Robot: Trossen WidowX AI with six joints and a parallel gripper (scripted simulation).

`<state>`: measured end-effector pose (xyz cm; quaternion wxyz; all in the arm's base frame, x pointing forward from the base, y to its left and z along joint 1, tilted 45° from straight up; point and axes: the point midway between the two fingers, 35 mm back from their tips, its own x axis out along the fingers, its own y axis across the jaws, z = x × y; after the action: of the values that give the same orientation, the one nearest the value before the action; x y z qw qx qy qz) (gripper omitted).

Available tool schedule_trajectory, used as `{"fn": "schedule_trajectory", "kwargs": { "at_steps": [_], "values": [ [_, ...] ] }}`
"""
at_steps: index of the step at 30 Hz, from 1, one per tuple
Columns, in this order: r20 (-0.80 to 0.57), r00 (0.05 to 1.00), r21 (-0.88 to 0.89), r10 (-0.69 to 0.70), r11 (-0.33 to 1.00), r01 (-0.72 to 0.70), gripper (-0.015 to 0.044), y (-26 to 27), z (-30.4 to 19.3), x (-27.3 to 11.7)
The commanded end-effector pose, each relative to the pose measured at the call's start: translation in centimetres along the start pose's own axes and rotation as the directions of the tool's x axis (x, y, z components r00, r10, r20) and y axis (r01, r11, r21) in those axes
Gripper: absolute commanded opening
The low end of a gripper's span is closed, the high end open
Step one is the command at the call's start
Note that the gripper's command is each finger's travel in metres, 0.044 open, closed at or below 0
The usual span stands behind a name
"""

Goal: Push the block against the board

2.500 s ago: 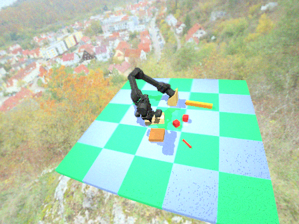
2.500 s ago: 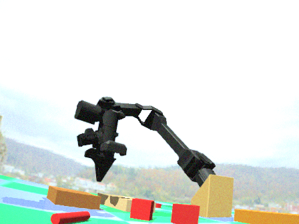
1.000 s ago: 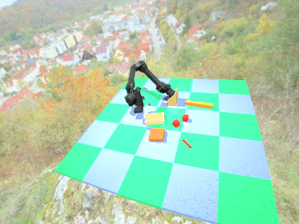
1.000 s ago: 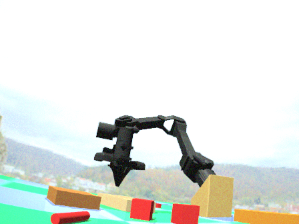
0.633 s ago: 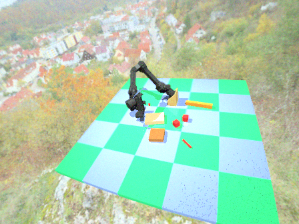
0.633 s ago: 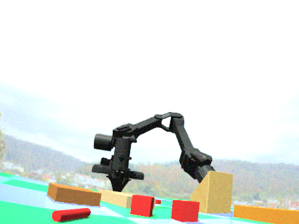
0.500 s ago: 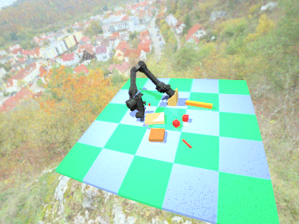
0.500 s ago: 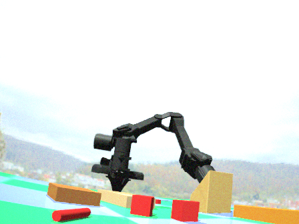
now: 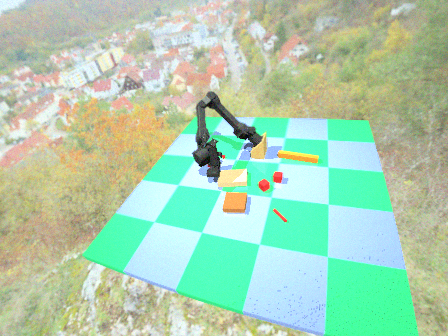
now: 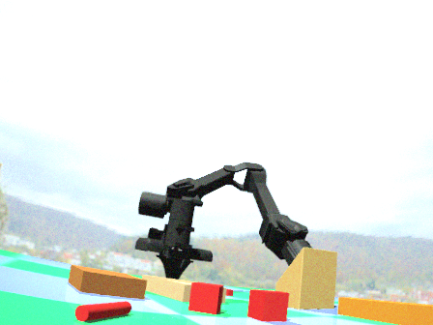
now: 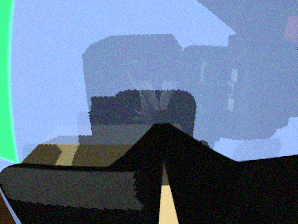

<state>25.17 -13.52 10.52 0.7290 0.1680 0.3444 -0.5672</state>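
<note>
The square block [image 9: 235, 202] [image 10: 108, 284], orange-brown, lies flat in front of the board in the top view, with a narrow gap between them. The cream board [image 9: 232, 179] [image 10: 169, 287] [image 11: 168, 209] lies flat, its near long side facing the block. My gripper [image 9: 213, 175] [image 10: 174, 277] [image 11: 162, 126] is shut and empty. It points down low at the board's left end in the top view. In the wrist view the fingers hide much of the board, so I cannot tell whether they touch it.
Two red cubes [image 9: 264, 185] [image 9: 278, 177] lie right of the board, a red stick [image 9: 280, 215] [image 10: 103, 310] at the front right. A tan wedge [image 9: 259, 148] [image 10: 319, 280] and an orange bar [image 9: 298, 157] [image 10: 387, 310] are farther back. A small red piece [image 10: 229, 292] is behind.
</note>
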Motion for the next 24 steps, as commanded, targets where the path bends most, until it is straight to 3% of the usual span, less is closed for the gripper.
{"fn": "schedule_trajectory", "kwargs": {
  "at_steps": [1,24],
  "values": [
    [-0.014,1.0,-0.008,-0.004,1.0,0.004,0.0,-0.1,-1.2,0.2],
    [-0.019,1.0,-0.009,-0.004,1.0,0.004,0.0,0.4,-4.6,0.2]
  ]
}}
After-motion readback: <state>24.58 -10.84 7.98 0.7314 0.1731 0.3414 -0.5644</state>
